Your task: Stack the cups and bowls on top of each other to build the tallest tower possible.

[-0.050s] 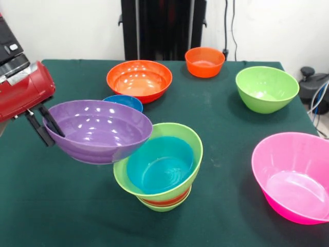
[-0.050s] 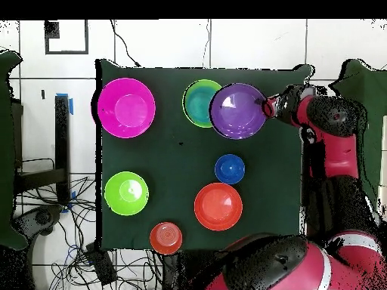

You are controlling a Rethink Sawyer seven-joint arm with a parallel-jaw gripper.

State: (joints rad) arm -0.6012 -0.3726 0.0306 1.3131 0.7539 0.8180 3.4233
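My gripper [image 1: 45, 126] [image 2: 267, 106] is shut on the left rim of a large purple bowl [image 1: 97, 129] [image 2: 238, 111], which hangs tilted in the air. Its right edge overlaps the tower [image 1: 159, 167] [image 2: 200, 103]: a small green base, an orange band, a wide lime green bowl and a teal bowl nested inside. Loose on the green cloth lie a big orange bowl [image 1: 139, 80] [image 2: 218, 205], a small orange bowl [image 1: 204, 62] [image 2: 165, 237], a lime green bowl [image 1: 266, 88] [image 2: 126, 193], a pink bowl [image 1: 293, 175] [image 2: 125, 107] and a small blue bowl [image 1: 125, 102] [image 2: 229, 168].
The table [image 1: 67, 206] is covered in dark green cloth. A black stand [image 1: 163, 28] rises behind its far edge. Cables [image 1: 318, 98] hang off the right side.
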